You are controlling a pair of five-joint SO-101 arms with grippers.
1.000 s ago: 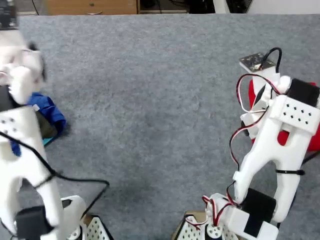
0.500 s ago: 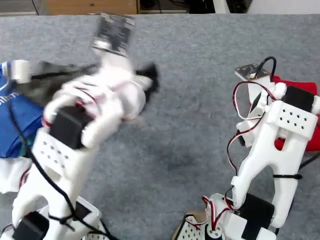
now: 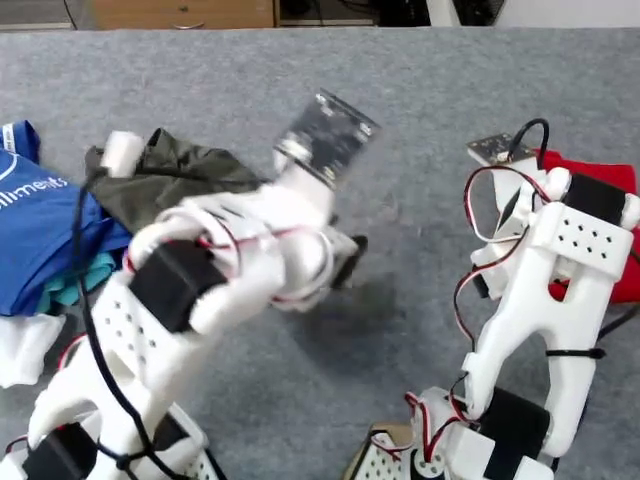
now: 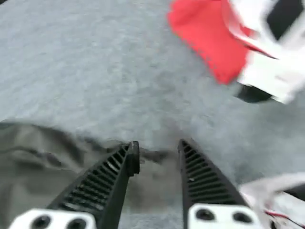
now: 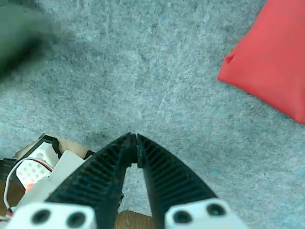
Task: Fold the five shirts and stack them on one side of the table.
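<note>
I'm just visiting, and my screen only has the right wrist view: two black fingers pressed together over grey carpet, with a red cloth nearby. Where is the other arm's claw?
Observer: The left gripper is out over the middle of the table. It is open, at the edge of a dark olive shirt.
Operator: Are there more clothes than my red cloth?
Observer: Yes. A blue shirt lies on the left arm's side of the table, right against the olive one.
Operator: Anything else over there?
Observer: A white cloth lies next to the blue shirt, nearer the arm bases.
</note>
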